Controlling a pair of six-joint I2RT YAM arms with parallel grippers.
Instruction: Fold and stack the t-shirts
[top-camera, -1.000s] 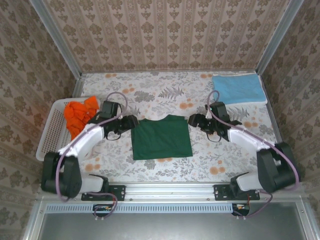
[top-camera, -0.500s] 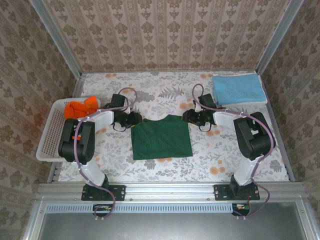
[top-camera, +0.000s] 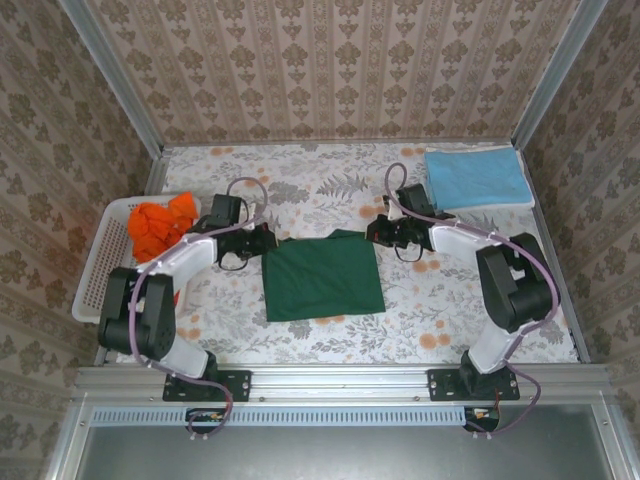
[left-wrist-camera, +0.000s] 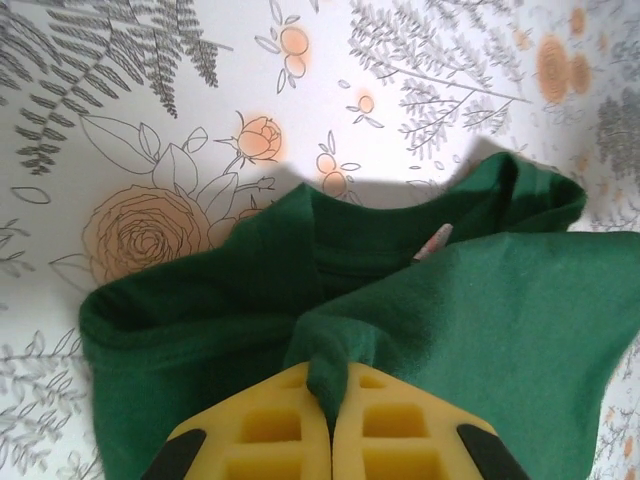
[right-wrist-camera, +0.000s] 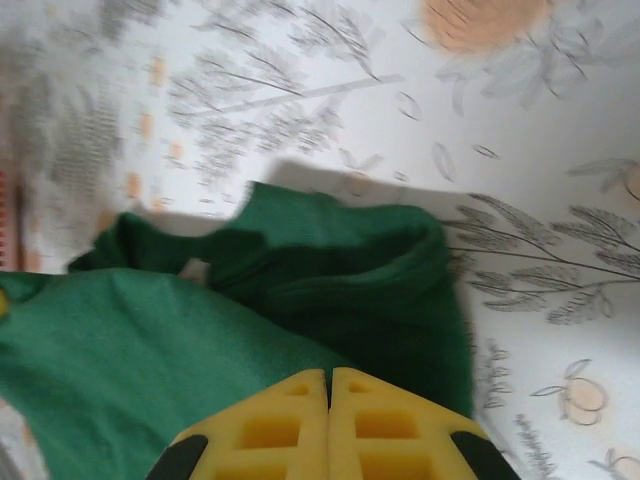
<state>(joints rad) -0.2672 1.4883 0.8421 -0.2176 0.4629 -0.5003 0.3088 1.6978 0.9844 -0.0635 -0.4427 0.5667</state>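
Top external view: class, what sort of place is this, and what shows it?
Probably a robot test booth: patterned wall panels in a metal frame, left arm and right arm bolted to a rail, a dark green t-shirt on the floral table.

My arms both stretched forward and low, wrists turned inward toward each other. Left gripper (top-camera: 262, 241) (left-wrist-camera: 330, 385): fingers pressed together, pinching fold of shirt (top-camera: 323, 278). Right gripper (top-camera: 375, 233) (right-wrist-camera: 329, 378): fingers clamped tip to tip on shirt edge.
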